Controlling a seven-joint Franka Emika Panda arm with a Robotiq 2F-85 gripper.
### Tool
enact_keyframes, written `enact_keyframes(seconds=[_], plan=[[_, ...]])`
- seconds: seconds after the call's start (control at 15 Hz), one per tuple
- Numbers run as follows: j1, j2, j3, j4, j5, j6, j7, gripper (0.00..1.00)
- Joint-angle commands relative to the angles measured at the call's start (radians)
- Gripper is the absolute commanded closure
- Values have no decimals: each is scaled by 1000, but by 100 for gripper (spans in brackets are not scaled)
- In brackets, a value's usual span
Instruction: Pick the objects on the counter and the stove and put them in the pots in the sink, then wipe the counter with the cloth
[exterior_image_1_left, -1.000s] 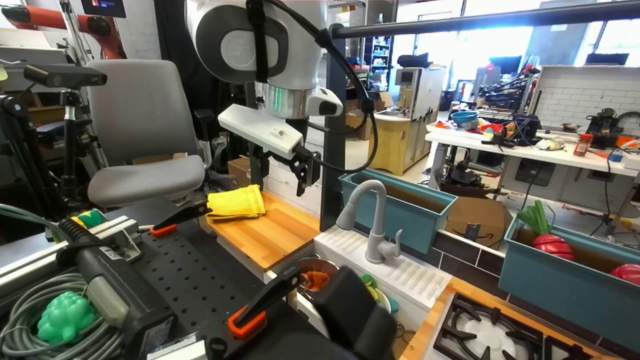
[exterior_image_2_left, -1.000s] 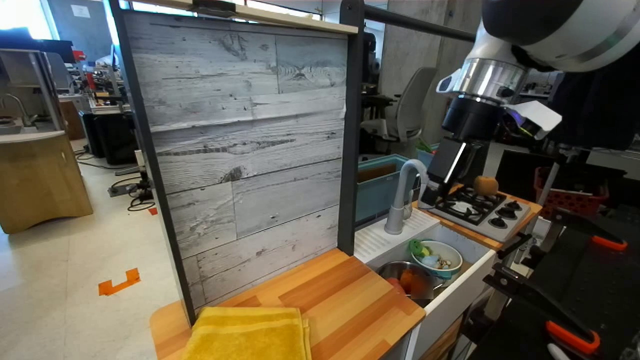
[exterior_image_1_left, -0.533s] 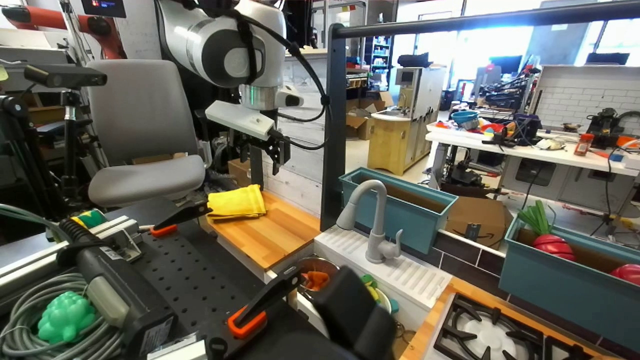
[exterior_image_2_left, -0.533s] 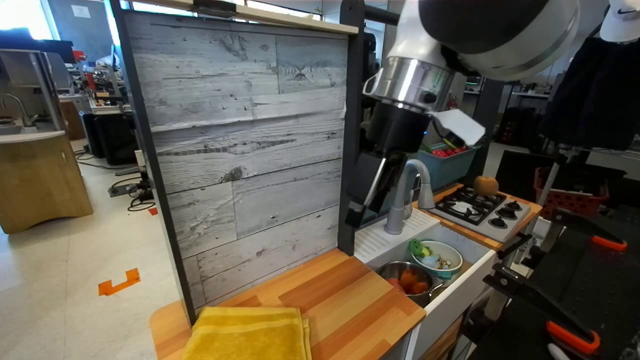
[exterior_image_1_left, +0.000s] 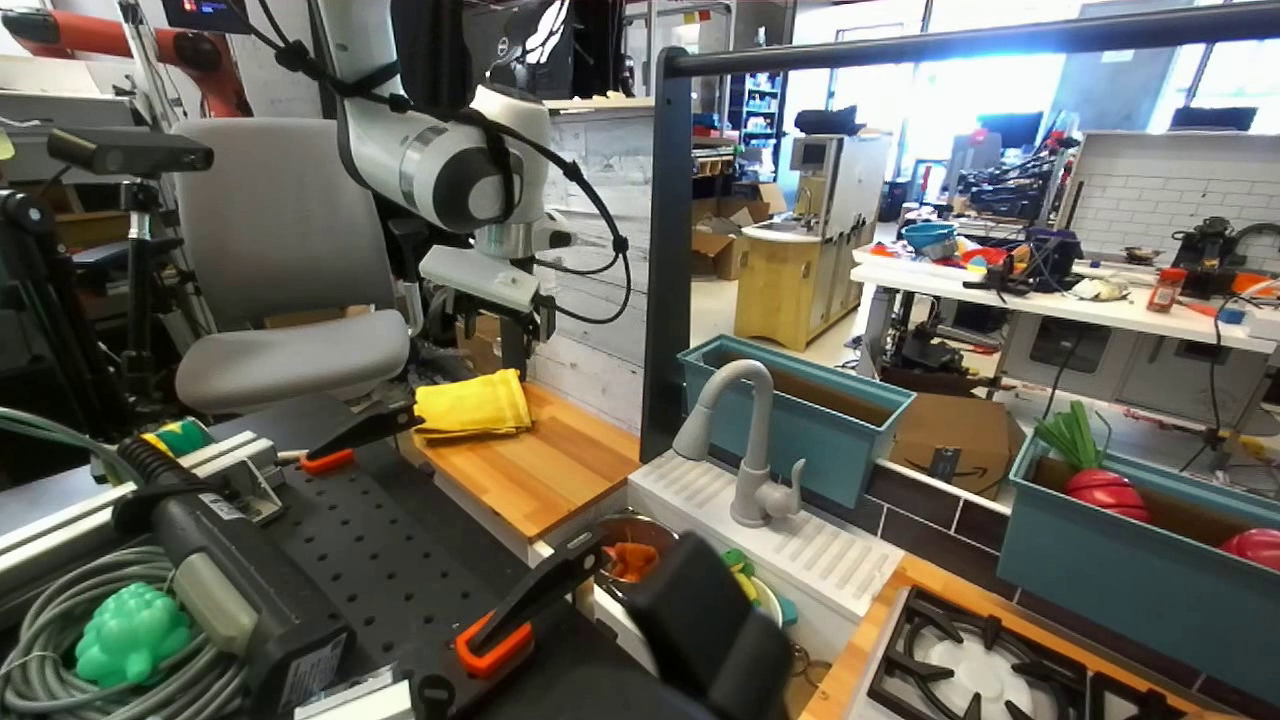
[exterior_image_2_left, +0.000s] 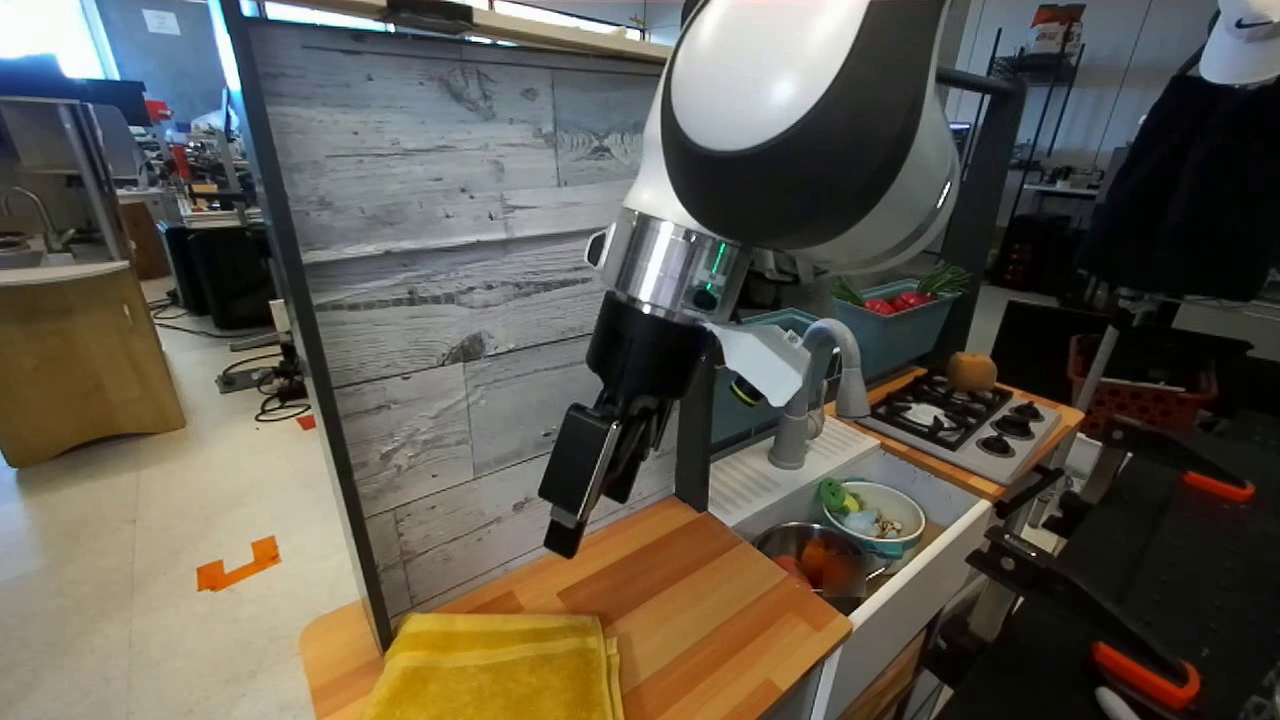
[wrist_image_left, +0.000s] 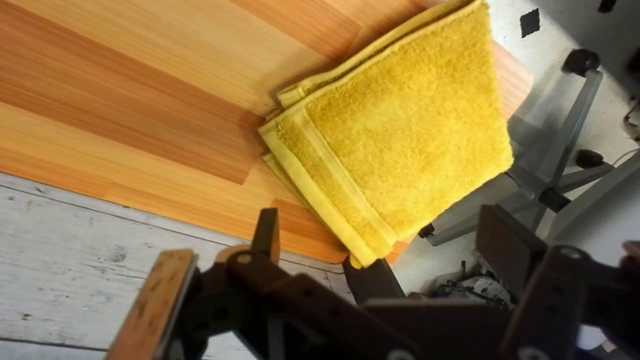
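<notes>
The folded yellow cloth lies at the end of the wooden counter, seen in both exterior views and in the wrist view. My gripper is open and empty, above the counter near the cloth and apart from it. Its spread fingers show below the cloth in the wrist view. In the sink, a metal pot holds orange and red items. A pale pot with a teal outside holds green, yellow and other small items. A round brown object sits on the stove.
A grey wood-pattern panel and a dark post stand along the counter's back edge. A grey faucet rises behind the sink. Teal planters stand behind. Black clamps with orange pads sit along the front.
The arm has swung from the sink side toward the cloth end of the counter, and the gripper has come lower. The cloth, pots and stove object have not moved.
</notes>
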Motion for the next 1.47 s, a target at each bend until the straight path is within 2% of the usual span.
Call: enact_keyframes(seconds=[0.0,0.2,0.4,0.67,0.87,1.0,1.4], plan=[[-10,7,8,2,-27,-1,21,0],[-10,7,8,1,-27,-1,21,0],[15,30,9,47,-33,-18,28,0],[165,60,-93,136,-77,-25,128,0],[292,151,-200,255,-125,-43,221,0],[345,233,-250,346,-146,-83,266,0],[361,446,-210,577,-190,-158,210,0]])
